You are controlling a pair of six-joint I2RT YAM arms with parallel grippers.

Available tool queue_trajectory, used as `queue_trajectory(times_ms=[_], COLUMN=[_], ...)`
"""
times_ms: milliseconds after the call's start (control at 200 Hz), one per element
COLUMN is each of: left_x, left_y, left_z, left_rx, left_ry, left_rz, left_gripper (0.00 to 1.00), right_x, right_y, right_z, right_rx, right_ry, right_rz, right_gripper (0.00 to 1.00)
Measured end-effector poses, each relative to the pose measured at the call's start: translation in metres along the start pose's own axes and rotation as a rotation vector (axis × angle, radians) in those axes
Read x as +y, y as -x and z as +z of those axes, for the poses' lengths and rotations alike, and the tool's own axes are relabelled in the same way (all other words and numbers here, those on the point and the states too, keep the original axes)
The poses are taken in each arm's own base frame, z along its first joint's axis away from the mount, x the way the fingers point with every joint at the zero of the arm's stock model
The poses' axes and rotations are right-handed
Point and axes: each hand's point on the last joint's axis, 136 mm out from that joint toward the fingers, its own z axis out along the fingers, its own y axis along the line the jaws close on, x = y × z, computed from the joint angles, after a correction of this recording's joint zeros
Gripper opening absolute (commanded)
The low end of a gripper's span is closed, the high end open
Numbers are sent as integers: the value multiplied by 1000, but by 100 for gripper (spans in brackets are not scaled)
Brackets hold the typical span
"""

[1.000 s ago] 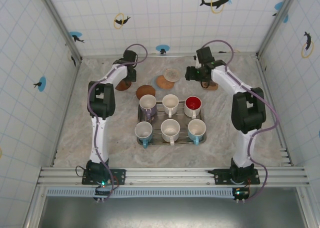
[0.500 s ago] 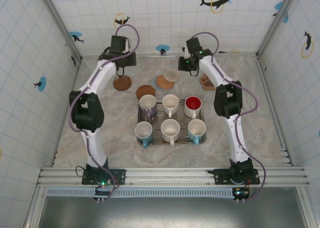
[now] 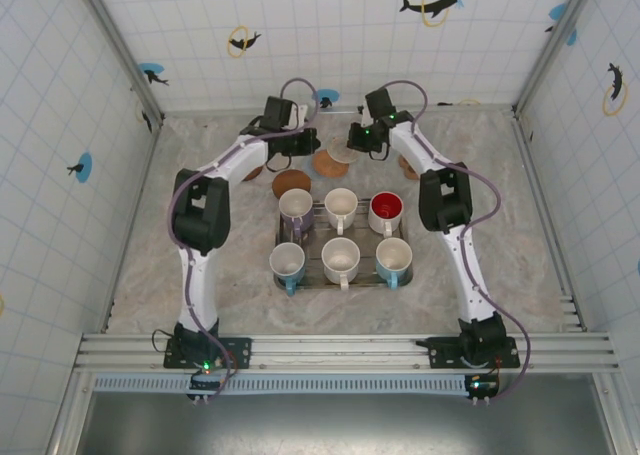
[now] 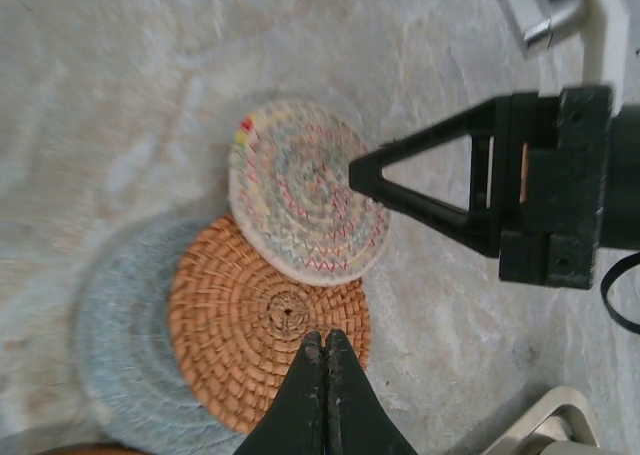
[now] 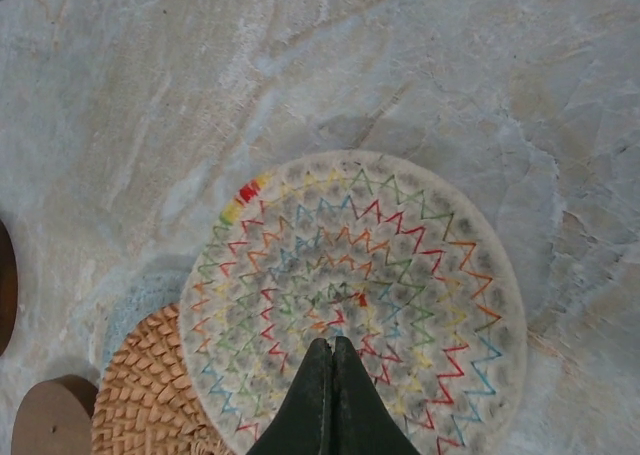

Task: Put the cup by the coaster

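A pale marbled table [image 3: 150,265] sits inside white tiled walls [image 3: 330,35] dotted with dolphin stickers. Two white and black arms reach from the near edge to the far middle of the table, the left arm [image 3: 205,210] and the right arm [image 3: 445,200] bending inward so their wrists nearly meet. At the table's centre lies a metal tray [image 3: 366,280] holding six cups [image 3: 340,256] upright in two rows of three; one in the back row is red inside [image 3: 386,210]. Just beyond the tray, near the cups, lie round coasters: a brown coaster [image 3: 292,183], and a stack of three overlapping ones. In that stack a grey-blue coaster [image 4: 115,345] is lowest, an orange woven coaster [image 4: 265,320] lies on it, and a pale zigzag coaster [image 5: 355,295] rests partly over the orange one's edge. The left gripper [image 4: 323,337] has its fingers pressed together above the orange woven coaster. The right gripper [image 5: 332,345] also has its fingers pressed together, tips over the zigzag coaster; whether either touches cannot be told.
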Motion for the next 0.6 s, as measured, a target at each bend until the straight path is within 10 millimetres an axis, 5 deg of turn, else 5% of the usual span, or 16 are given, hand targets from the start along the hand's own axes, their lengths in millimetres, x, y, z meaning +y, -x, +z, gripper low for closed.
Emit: queue_trajectory(times_ms=[205, 601], left_x=[20, 36], left_y=[-29, -40], left_z=[35, 50], left_rx=[77, 88], left_ry=[-7, 31], left_rz=[-59, -74], left_gripper=[0, 0], right_x=[-7, -24], right_y=[-6, -2], right_z=[10, 7], right_rx=[15, 12], right_ry=[-10, -34], right_rz=[23, 48], right_gripper=[0, 0])
